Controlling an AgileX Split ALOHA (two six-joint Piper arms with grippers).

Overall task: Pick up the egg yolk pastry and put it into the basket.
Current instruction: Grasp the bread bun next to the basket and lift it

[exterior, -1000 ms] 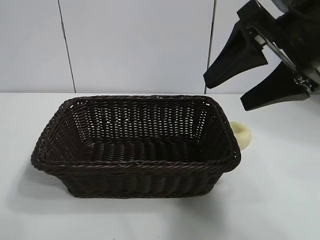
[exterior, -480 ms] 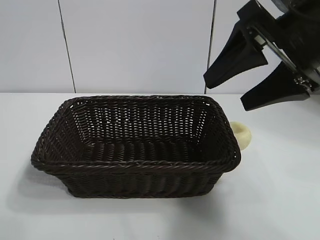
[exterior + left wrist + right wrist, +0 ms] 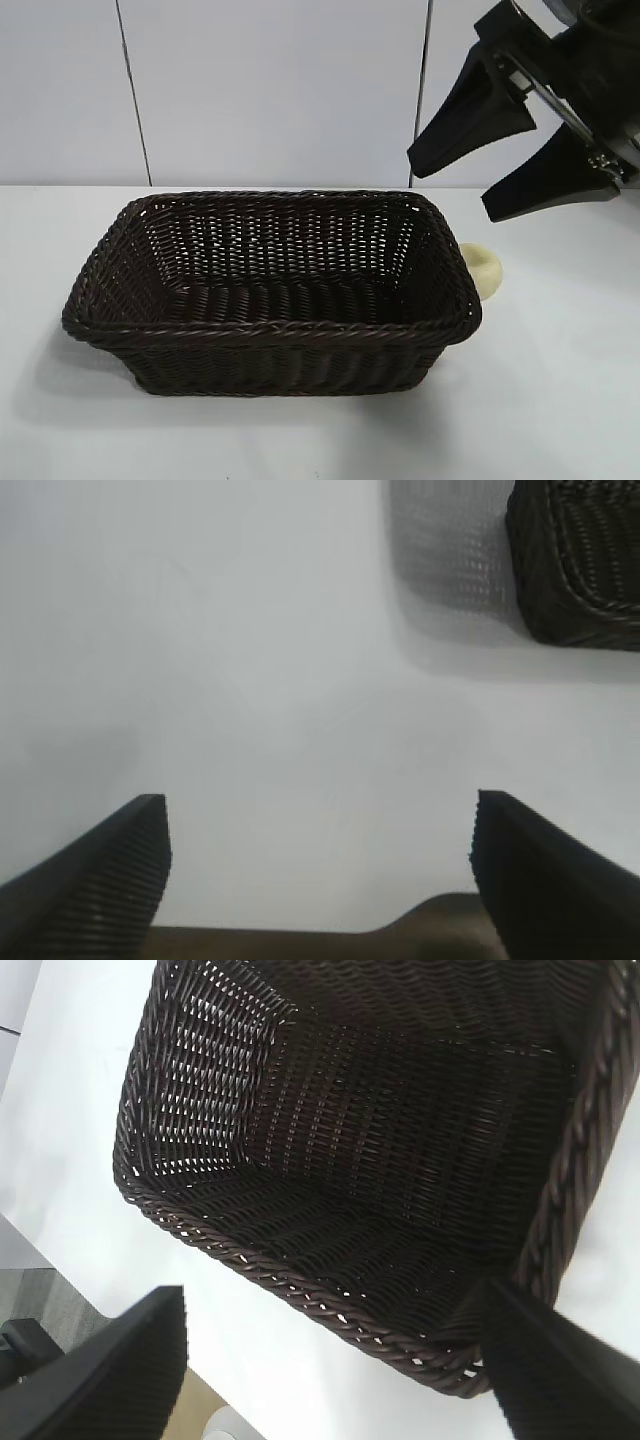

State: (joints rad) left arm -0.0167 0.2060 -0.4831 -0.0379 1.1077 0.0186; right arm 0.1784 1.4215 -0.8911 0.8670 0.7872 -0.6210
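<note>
The egg yolk pastry [image 3: 484,268] lay on the white table [image 3: 560,400], touching the basket [image 3: 270,328] at its right end, half hidden behind the woven rim. The right gripper [image 3: 482,170] hung in the air above and to the right of the basket, its black fingers spread wide and holding nothing. The task appeared to be at its approach step: the next move likely called for lowering that gripper beside the basket wall to straddle the pastry. The left gripper [image 3: 320,865] waited wide open and empty over bare table, away from the basket. The right wrist view showed only the empty basket interior, not the pastry.
</note>
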